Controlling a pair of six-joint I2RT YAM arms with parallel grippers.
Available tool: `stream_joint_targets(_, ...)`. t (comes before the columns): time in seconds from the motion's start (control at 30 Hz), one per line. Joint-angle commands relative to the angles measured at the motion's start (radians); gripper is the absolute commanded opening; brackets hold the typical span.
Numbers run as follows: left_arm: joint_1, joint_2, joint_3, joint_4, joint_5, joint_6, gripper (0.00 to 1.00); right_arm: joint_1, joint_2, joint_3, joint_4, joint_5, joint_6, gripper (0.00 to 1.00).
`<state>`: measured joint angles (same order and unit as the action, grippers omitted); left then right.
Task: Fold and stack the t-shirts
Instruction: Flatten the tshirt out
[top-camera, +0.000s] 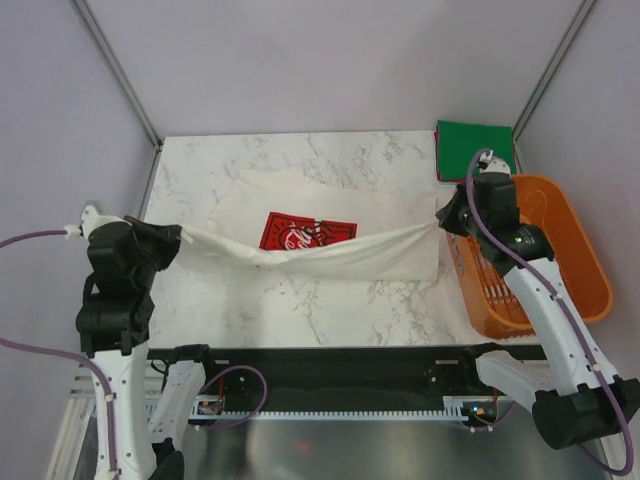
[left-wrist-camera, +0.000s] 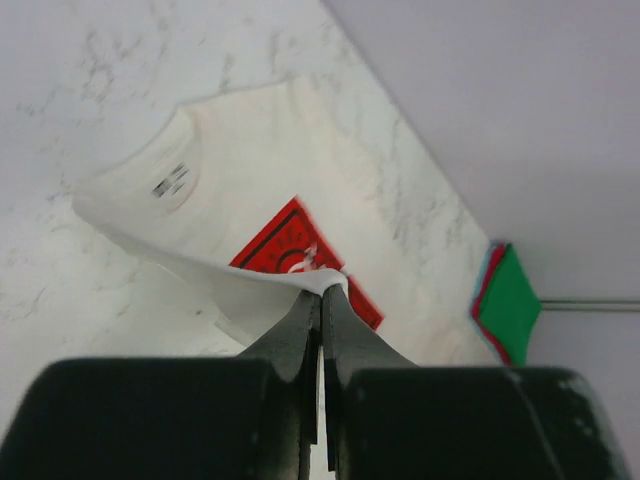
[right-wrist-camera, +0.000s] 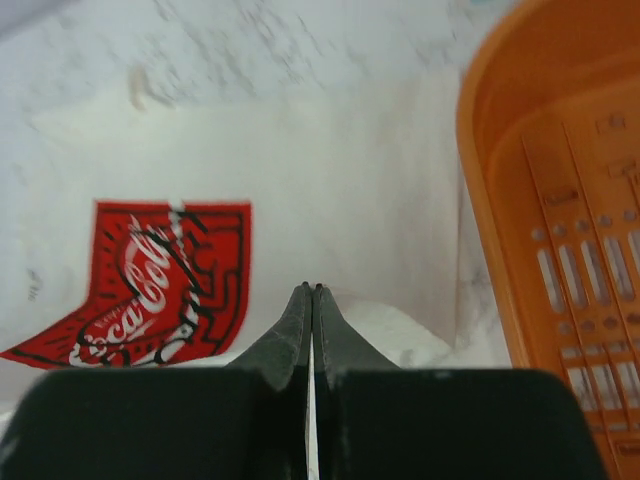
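A white t-shirt (top-camera: 330, 215) with a red rectangular print (top-camera: 307, 231) lies across the marble table. Its near edge is lifted and stretched between both grippers. At the shirt's left end my left gripper (top-camera: 183, 236) is shut on a pinch of white cloth (left-wrist-camera: 325, 280). My right gripper (top-camera: 444, 214) is shut on the right end, where white cloth (right-wrist-camera: 400, 335) bunches beside the fingertips. The print (right-wrist-camera: 160, 285) and the collar label (left-wrist-camera: 172, 181) face up. A dark green t-shirt (top-camera: 474, 148), folded square, rests at the table's far right corner.
An orange slatted basket (top-camera: 565, 250) stands on the table, at its right edge, close beside my right gripper, and its rim (right-wrist-camera: 490, 200) fills the right of the right wrist view. Red and teal cloth edges (left-wrist-camera: 488, 290) show under the green tee. Grey walls surround the table.
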<state>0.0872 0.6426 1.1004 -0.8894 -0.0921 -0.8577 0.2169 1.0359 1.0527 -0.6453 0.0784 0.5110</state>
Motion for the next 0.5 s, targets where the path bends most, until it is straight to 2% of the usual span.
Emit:
stream_joint_targets(0.0,0.0,-0.005,0.241,0.067,-0.032,-0.017,0.02,-0.001,-0.057,0.234,-0.039,-0.032,0.009,0.0)
stream_joint_targets(0.13,-0.001,0.057,0.581,0.069,0.082,-0.035,0.02,-0.001,-0.082,0.51,-0.082,-0.106,0.053,0.0)
stream_joint_targets(0.23,0.0,0.094,0.779,0.069,0.17,-0.075,0.02,0.001,-0.121,0.634,-0.088,-0.15,0.096,0.0)
stream_joint_targets(0.33,0.0,0.104,0.916,0.069,0.202,-0.098,0.02,-0.001,-0.172,0.708,-0.093,-0.184,0.118,0.0)
stream_joint_targets(0.47,0.0,0.086,1.0,0.066,0.212,-0.112,0.02,-0.001,-0.23,0.762,-0.12,-0.18,0.159,0.0)
